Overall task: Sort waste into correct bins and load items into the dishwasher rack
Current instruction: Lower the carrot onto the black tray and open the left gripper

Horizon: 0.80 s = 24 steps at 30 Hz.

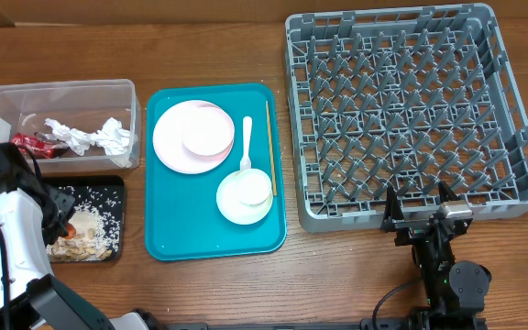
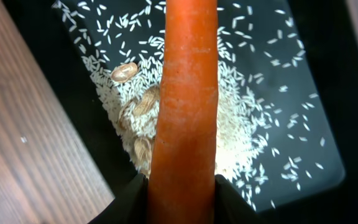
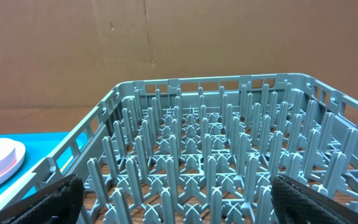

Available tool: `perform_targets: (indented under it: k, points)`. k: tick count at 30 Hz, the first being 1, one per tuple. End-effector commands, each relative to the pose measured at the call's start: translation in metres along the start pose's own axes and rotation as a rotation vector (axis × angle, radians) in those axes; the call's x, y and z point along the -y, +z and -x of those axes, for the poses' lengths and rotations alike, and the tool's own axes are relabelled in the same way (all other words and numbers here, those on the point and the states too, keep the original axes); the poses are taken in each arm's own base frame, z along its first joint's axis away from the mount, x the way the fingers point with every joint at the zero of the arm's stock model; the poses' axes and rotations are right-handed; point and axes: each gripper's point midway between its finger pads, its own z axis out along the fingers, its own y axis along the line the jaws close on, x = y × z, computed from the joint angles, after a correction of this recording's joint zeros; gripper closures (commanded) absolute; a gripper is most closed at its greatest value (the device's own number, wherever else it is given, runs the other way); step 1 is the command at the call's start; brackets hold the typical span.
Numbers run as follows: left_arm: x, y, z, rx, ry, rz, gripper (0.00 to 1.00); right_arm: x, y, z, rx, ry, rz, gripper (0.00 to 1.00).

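A brown wooden table (image 1: 218, 37) carries everything, and behind it the right wrist view shows a plain cardboard wall; the orange carrot (image 2: 185, 112) hangs point-down over the shallow black tray (image 1: 108, 188), clamped near its upper end between the two fingers of the left gripper (image 2: 182, 208); it does not seem to touch the tray. Under it lie the white rice grains (image 2: 241, 124) in a loose heap and a few beige food scraps (image 2: 124, 71).

Just behind the black tray stands the clear tub (image 1: 62, 85); inside it are the red snack wrapper (image 1: 27, 142) and the crumpled white tissues (image 1: 94, 137). So I judge the waste part nearly finished; only the carrot is left to be let go.

Beside the bins is the teal tray (image 1: 168, 238), and all the dishes are on it: the white plate (image 1: 170, 147) with the small pink bowl (image 1: 207, 133) on top, a white bowl (image 1: 232, 211) with a smaller white piece nested in it, the white fork (image 1: 246, 142) and the thin chopsticks (image 1: 269, 147) along the right edge.

To the right, the grey dishwasher rack (image 1: 392, 16) has nothing among its pegs; the loading part is not begun. The right gripper (image 1: 418, 197) waits at the near edge of the rack, fingers spread wide and holding nothing.
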Motion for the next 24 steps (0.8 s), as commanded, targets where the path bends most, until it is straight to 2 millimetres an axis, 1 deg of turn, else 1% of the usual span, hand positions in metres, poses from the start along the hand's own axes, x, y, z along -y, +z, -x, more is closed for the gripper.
perform_targets:
  k: [1, 3, 6, 7, 13, 15, 17, 19, 20, 23, 24]
  points:
    - [-0.001, 0.007, -0.005, -0.018, -0.055, -0.047, 0.91, 0.000, 0.000, -0.001, 0.006, 0.003, -0.002, 0.00]
    - [0.004, 0.011, -0.008, -0.041, -0.081, -0.092, 0.91, 0.000, 0.000, -0.001, 0.006, 0.003, -0.002, 0.00]
    - [0.005, 0.018, -0.011, -0.049, -0.121, -0.114, 0.91, 0.000, 0.000, -0.001, 0.006, 0.003, -0.003, 0.00]
    - [0.005, 0.024, -0.013, -0.042, -0.134, -0.115, 0.91, 0.000, 0.000, -0.001, 0.006, 0.003, -0.003, 0.00]
    - [0.006, 0.036, -0.015, -0.026, -0.168, -0.129, 0.85, 0.000, 0.000, -0.001, 0.006, 0.003, -0.002, 0.00]
    - [0.006, 0.037, -0.015, -0.022, -0.189, -0.128, 0.76, 0.000, 0.000, -0.001, 0.006, 0.003, -0.002, 0.00]
    - [0.007, 0.037, -0.012, -0.013, -0.190, -0.134, 0.71, 0.000, 0.000, -0.001, 0.006, 0.003, -0.002, 0.00]
    - [0.009, 0.036, -0.010, -0.005, -0.191, -0.143, 0.61, 0.000, 0.000, -0.001, 0.006, 0.003, -0.002, 0.00]
    - [0.010, 0.036, -0.009, -0.002, -0.191, -0.145, 0.55, 0.000, 0.000, -0.001, 0.006, 0.003, -0.002, 0.00]
    - [0.010, 0.035, -0.006, 0.010, -0.192, -0.148, 0.22, 0.000, 0.000, -0.001, 0.006, 0.003, -0.003, 0.00]
    - [0.011, 0.035, -0.005, 0.013, -0.187, -0.149, 0.21, 0.000, 0.000, -0.001, 0.006, 0.003, -0.003, 0.00]
